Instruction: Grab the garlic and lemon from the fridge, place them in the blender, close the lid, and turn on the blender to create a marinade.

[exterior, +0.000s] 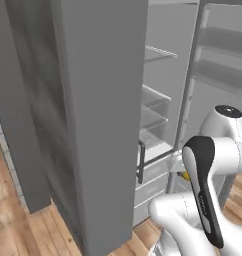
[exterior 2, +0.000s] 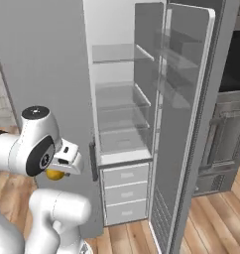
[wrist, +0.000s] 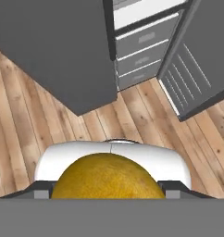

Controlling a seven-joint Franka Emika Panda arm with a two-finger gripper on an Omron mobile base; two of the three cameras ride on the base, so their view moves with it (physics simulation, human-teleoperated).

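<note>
Lemon (wrist: pixel 108 177) sits between the gripper (wrist: pixel 108 194) fingertips in the hand view, a rounded yellow body with a faintly dimpled skin, bulging up from the bottom edge. Held with the jaws standing wide around it, dark fingertips (wrist: pixel 40 190) flanking it on either side. Peeks out as a small yellow patch (exterior 2: pixel 54 174) under the wrist in the right base view, and as a sliver of yellow (exterior: pixel 185 175) beside the forearm in the left base view.

Arm folded tight and low in front of the fridge (exterior 2: pixel 42 74), elbow up, hand pointing down toward the wooden floor (wrist: pixel 21 129) (warm plank boards, grain running diagonally in the hand view). White rounded links, dark glossy joint caps.

Fridge open: wide flat grey door (exterior: pixel 103 115) swung out on one side, narrower door (exterior 2: pixel 186 124) with pale inner liner and ribbed lower panel swung out on the other. White interior (exterior 2: pixel 112 25) on show, with clear glass shelves (exterior 2: pixel 121 96) stacked one over another. Nothing to make out on those shelves. Below them, three pale drawers (exterior 2: pixel 126 193) with small recessed pulls, all pushed in. Dark vertical handle (exterior 2: pixel 93 162) on the edge of the grey panel beside the drawers.

To the right of the fridge, a steel-fronted oven unit (exterior 2: pixel 231 124) with a dark window and a bar handle.
</note>
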